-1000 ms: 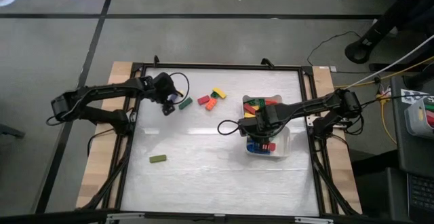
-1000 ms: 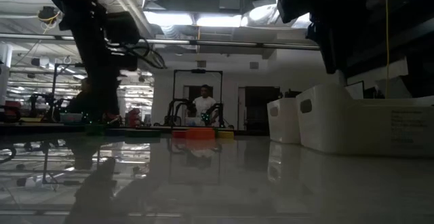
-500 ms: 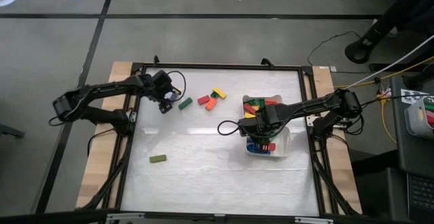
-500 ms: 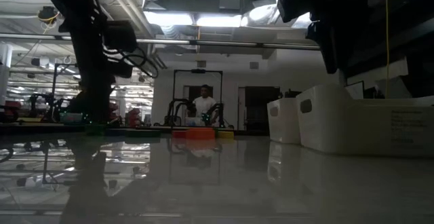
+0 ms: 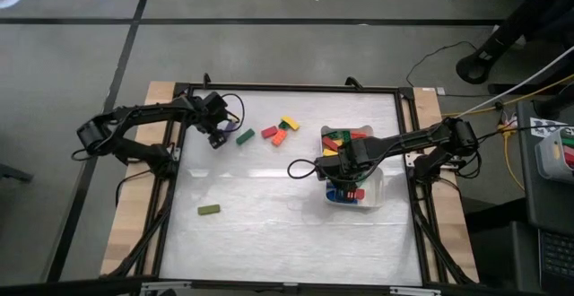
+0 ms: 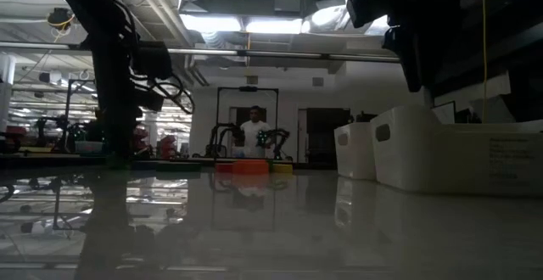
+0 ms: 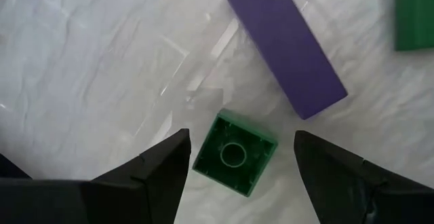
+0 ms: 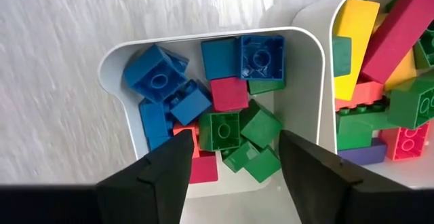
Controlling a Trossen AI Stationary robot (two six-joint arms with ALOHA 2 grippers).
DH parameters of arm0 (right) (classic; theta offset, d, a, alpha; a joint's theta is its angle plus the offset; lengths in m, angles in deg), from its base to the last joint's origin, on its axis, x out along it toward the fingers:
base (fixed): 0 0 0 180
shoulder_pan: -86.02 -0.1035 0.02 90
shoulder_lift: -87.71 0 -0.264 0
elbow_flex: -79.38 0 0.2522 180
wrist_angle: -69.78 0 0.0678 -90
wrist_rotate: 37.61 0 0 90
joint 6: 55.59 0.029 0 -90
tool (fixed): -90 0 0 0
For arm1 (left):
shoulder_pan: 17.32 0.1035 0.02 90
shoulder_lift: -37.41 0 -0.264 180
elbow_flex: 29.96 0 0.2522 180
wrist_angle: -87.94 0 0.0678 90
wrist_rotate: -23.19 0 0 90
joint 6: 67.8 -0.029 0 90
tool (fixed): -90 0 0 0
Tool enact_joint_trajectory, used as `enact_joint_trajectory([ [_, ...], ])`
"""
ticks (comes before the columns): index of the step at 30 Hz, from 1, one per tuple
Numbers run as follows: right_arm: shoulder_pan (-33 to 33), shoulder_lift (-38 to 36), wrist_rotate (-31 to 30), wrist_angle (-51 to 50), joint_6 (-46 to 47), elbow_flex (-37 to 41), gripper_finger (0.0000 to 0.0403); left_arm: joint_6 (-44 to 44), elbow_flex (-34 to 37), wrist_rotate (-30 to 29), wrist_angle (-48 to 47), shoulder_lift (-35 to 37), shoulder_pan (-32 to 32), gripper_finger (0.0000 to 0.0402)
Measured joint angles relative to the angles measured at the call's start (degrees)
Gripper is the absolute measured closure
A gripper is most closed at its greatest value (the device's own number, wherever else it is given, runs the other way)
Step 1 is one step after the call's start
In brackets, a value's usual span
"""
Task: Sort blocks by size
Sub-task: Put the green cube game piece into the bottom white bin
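A small green cube [image 7: 235, 153] lies on the white table between the fingers of my left gripper [image 7: 239, 157], which is open and points down at it near the far left [image 5: 218, 138]; neither finger touches it. A purple bar [image 7: 285, 44] and a green bar [image 5: 245, 136] lie close by. Red [image 5: 269, 132], orange [image 5: 279, 139] and yellow [image 5: 289, 122] blocks lie farther right. Another green bar [image 5: 209, 210] lies alone near the left. My right gripper [image 8: 230, 161] hangs open and holds nothing above the near tray [image 8: 114, 64], which holds short cubes.
A second white tray [image 5: 352, 131] stands just beyond the first and holds longer bars in red, yellow and green [image 8: 380, 81]. A black frame [image 5: 287, 90] rims the table. The middle and near part of the table top [image 5: 269, 233] is bare. A person stands far off in the room [image 6: 254, 131].
My left gripper has moved a little toward the table's left edge and sunk closer to the table top, staying open. My right gripper has kept still over the near tray.
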Motion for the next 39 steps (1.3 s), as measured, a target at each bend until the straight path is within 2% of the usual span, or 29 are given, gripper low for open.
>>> enact_joint_trajectory([
  [12, 0.00, 0.00, 0.00, 0.09, -0.02, -0.02, 0.0184, -1.48, 0.09, 0.20, 0.50, -5.34, 0.29, 0.0155],
  [15, 0.00, 0.00, 0.01, 0.09, -0.02, -0.02, 0.0184, -1.86, 0.02, 0.51, 0.42, -6.18, 0.25, 0.0181],
  [22, 0.00, -0.02, 0.00, 0.46, -0.04, -0.02, 0.0184, -1.78, 0.11, 3.46, 0.33, -5.77, 0.29, 0.0281],
  [26, 0.00, -0.02, 0.00, 2.95, -1.08, -0.02, 0.0184, 1.63, -0.68, 6.12, -0.82, -5.89, 0.21, 0.0281],
  [30, 0.00, -0.02, 0.00, 10.41, -6.67, -0.02, 0.0184, 1.26, -1.19, 13.23, -2.34, -5.36, 0.12, 0.0281],
  [39, 0.00, -0.02, -0.12, 33.15, -24.98, -0.02, 0.0184, -0.02, -1.18, 35.90, -0.77, -1.81, -3.10, 0.0267],
])
